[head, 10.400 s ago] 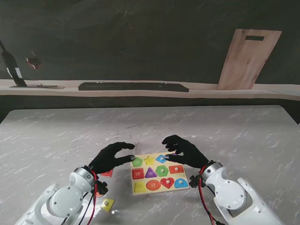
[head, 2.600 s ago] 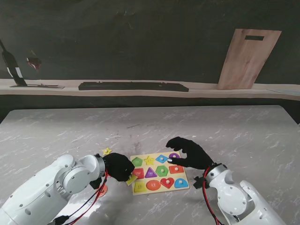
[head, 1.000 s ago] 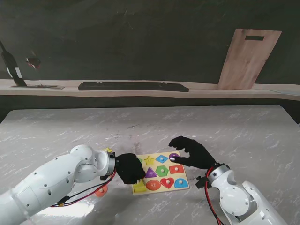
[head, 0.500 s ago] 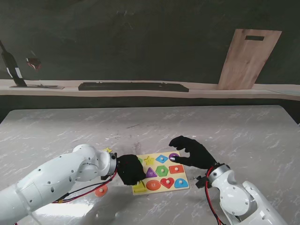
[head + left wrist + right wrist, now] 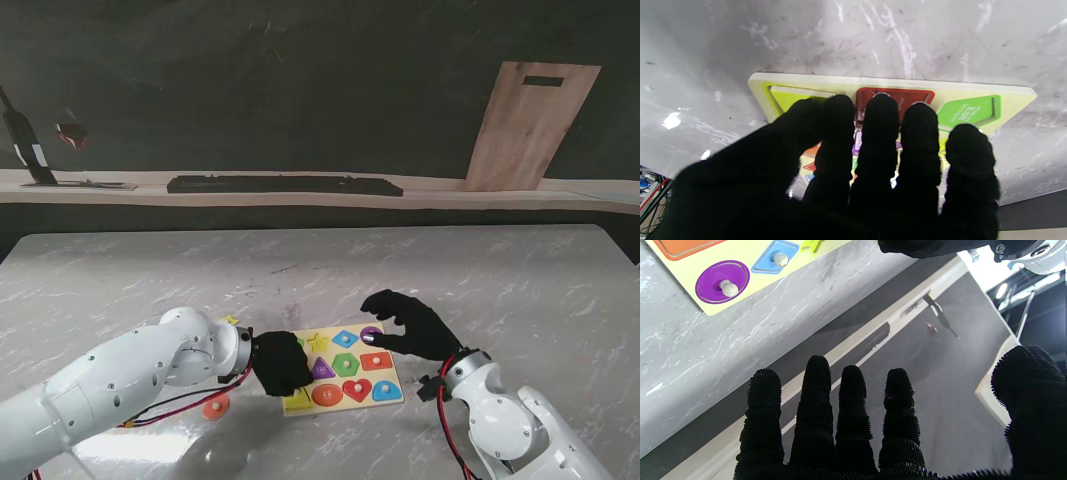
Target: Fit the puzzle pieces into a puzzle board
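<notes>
On the left of the table [image 5: 120, 280], an orange round piece [image 5: 215, 407] lies loose, near the left forearm and apart from the puzzle board [image 5: 338, 368]. A small yellow star piece [image 5: 230, 321] also lies loose just behind the left wrist. About ten seconds ago a red piece and a yellow square piece were lying on this side; now I see neither on the table.

The left robot hand [image 5: 277, 362] has travelled from the table beside the board onto the board's left edge. A few seconds ago a yellow piece was showing under its fingers; now the hand covers the left column of the board. In the left wrist view the fingers [image 5: 880, 133] lie side by side, flat on the board over the red square piece [image 5: 895, 96], next to the green pentagon piece [image 5: 968, 111]. I cannot tell if something is held under them. In the last second this hand hardly moved, so I judge it is pressing or seating a piece and not carrying one.

In the middle, the board lies near me, most of its holes already filled.

The right robot hand [image 5: 408, 327] has stayed almost in one place, hovering over the board's far right corner by the purple circle piece [image 5: 371, 333]. Its fingers [image 5: 816, 400] are spread and it holds nothing.

At least the orange piece and the star remain to be placed.
</notes>
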{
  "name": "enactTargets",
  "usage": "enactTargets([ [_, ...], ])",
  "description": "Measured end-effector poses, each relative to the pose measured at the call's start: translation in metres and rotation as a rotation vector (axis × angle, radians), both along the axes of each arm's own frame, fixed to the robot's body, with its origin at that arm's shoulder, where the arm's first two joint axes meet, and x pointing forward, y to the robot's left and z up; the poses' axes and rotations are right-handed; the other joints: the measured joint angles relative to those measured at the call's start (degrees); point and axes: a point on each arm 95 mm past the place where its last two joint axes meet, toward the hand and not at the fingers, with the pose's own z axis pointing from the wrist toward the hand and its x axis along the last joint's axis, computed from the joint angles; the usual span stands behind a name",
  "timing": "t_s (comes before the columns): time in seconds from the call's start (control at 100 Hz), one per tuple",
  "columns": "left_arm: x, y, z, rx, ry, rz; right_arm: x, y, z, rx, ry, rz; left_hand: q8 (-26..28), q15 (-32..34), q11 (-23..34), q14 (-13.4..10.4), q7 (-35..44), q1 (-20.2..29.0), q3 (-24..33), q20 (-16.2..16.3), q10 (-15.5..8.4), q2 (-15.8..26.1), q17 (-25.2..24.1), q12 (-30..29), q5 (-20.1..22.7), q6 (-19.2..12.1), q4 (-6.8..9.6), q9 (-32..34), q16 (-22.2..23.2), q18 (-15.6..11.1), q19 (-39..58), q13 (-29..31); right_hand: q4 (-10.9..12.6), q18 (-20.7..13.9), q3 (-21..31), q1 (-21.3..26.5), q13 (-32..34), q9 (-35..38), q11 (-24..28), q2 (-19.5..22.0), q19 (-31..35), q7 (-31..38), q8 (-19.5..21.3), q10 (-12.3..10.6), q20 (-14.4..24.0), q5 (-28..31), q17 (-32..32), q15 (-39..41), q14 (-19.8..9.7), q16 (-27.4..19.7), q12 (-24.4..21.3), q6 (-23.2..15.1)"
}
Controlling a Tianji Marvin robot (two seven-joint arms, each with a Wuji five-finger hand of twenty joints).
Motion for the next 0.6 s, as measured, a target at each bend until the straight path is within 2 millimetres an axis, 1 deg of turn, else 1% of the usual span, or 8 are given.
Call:
enactTargets([
  [0.11,0.0006,0.0001,0.0010,0.005,0.003,0.003,0.0000,0.0000,0.0000,0.001,0.001,0.000,0.0,0.0,0.0,0.0,0.0,0.0,0.0,0.0,-0.3,0.0,0.0,0.0,0.0,0.0,0.01,0.0,0.0,0.0,0.0,0.0,0.0,0.0,0.0,0.0,0.0,0.0,0.0,0.3,0.0,0.0,0.0,0.0,0.0,0.0,0.0,0.0,0.0,0.0,0.0,0.0],
  [0.6,-0.0011,-0.0016,0.0019,0.013,0.024,0.004,0.0009,-0.0005,-0.0002,0.003,0.003,-0.001,0.0,0.0,0.0,0.0,0.0,0.0,0.0,0.0,-0.4,0.3,0.0,0.0,0.0,0.0,0.02,0.0,0.0,0.0,0.0,0.0,0.0,0.0,0.0,0.0,0.0,0.0,0.0,0.3,0.0,0.0,0.0,0.0,0.0,0.0,0.0,0.0,0.0,0.0,0.0,0.0],
])
